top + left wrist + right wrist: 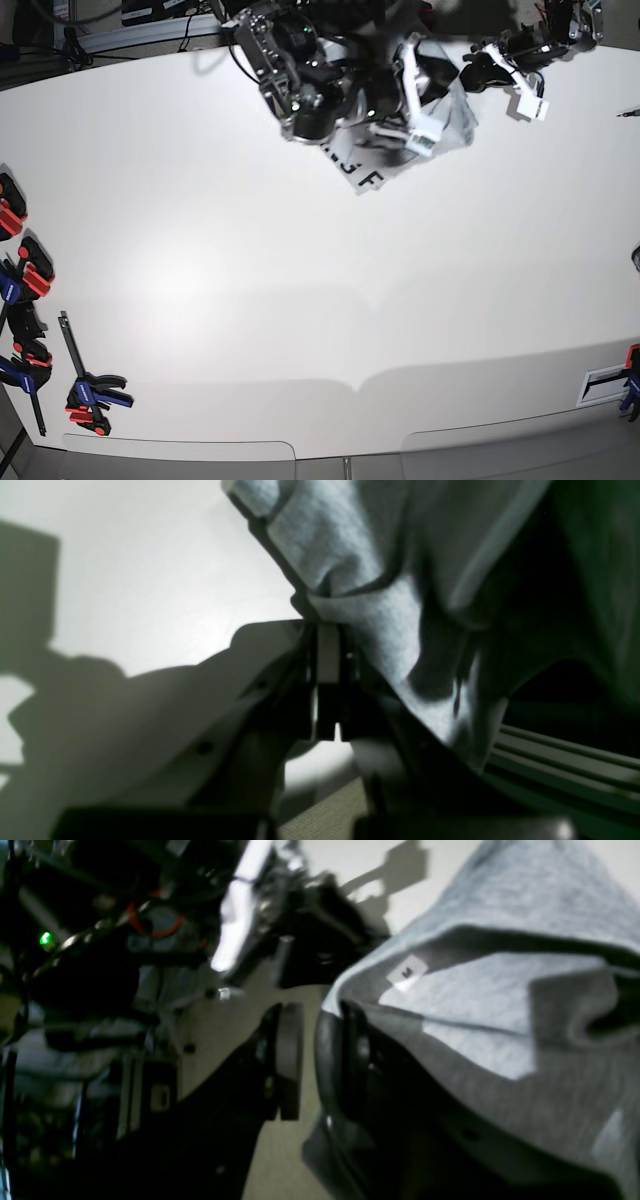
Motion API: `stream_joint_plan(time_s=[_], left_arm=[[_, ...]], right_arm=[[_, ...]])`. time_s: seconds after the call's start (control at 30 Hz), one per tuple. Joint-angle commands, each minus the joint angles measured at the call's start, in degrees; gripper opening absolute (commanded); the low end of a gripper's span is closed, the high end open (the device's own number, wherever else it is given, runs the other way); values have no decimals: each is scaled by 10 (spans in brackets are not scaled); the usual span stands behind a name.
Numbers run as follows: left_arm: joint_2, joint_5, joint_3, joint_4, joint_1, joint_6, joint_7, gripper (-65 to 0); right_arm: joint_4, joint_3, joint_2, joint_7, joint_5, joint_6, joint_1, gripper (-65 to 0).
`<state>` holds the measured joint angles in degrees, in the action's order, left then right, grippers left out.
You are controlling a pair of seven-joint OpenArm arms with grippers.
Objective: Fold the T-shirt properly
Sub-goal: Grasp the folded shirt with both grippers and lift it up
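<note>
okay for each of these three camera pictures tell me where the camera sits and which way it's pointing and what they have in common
Left wrist: on the left arm, looking along the left gripper, shut on a bunched fold of the T-shirt, white table behind.
Right wrist: on the right arm, looking past the right gripper, jaws slightly apart, grey cloth against one pad.
Base: high overhead, looking down on the table; both arms crowd the top edge over the shirt.
Shared: all three show the grey T-shirt and white tabletop.

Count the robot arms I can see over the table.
2. The right arm and the left arm are side by side at the table's far edge, with the bunched T-shirt between them. Nothing suggests a hidden third.
</note>
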<state>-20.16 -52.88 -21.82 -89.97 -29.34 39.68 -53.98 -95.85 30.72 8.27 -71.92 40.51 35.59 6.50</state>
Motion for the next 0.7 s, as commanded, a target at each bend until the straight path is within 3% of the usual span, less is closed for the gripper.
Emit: stream_joint_plan(time_s=[0.0,0.33,0.53,0.67], left_arm=[[-6,-1,-2,-5,-3,3,1,-650],[-7,-1,-2,-5,-3,3,1,-650],[-7,-1,-2,-5,-3,3,1,-650],[-7,-1,-2,-5,-3,3,1,-650]], right_arm=[[-10,15,7,13,24,-1,-7,-526],[-10,26,7,21,61,0,-8,-524],[-11,26,7,9,185,36,-8,-498],[-23,19,7,-3,157,44,-8,-493]])
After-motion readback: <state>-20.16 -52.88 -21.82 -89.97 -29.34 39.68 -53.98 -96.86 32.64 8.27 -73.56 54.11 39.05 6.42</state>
